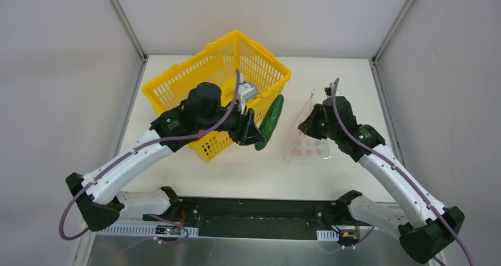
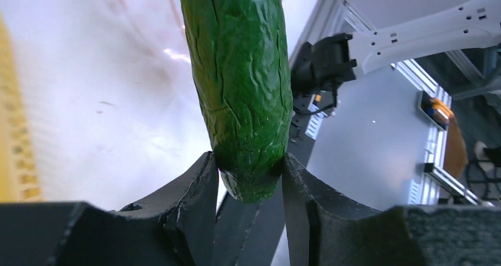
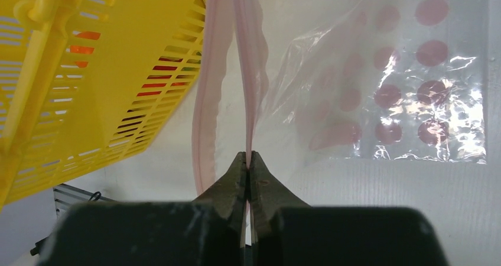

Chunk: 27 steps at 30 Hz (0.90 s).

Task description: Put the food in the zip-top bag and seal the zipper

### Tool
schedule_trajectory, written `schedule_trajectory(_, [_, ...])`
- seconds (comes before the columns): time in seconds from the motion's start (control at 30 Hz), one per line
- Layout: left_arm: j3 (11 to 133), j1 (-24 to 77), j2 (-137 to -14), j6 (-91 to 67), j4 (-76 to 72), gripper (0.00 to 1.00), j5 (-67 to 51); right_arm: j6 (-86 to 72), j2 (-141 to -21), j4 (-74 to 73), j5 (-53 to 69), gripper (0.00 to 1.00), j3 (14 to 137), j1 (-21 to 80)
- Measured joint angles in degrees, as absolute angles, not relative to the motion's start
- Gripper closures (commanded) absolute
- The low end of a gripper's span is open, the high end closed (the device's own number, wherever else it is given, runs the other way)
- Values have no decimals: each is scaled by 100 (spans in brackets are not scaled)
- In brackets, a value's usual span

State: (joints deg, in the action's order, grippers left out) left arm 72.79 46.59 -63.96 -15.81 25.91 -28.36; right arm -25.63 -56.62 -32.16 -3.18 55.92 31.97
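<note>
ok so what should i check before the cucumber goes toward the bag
1. left jaws gripping green cucumber: ok, though only at its end
2. right jaws pinching one lip of the zipper: ok
3. zip-top bag mouth open: ok, lips parted
4. mouth wide enough for the cucumber: cannot tell
5. cucumber lined up with the mouth: not ok, it hangs by the yellow basket, apart from the bag

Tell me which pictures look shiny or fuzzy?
Left wrist view: the long green vegetable is sharp, but the table behind it is washed out white, and the yellow basket at the edge is blurry. Right wrist view: light glints off the crinkly zip-top bag. Top external view: even light, no strong glare, only soft shadows.
</note>
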Motion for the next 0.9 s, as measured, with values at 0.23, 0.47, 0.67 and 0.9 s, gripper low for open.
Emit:
schedule_trajectory(0.23, [6781,5500,-7214,-2685,1166,100,-2858,-2641,-5487,-3048,-351,100,5489,3197])
schedule_trajectory(0.47, [7653,5778,-8265,-2576,1743,100,-2971,-2488,-5216,-2910,-211,100,5341,3197])
schedule_trajectory(0.67, [8018,5778,-8324,-2268,2471,100,-2799,-2338,-4934,-2794,-145,100,5194,3197])
schedule_trajectory(0.9, [8023,5778,-8451,-2222,2829,100,-2576,-2196,-4882,-2700,51,100,5177,3197])
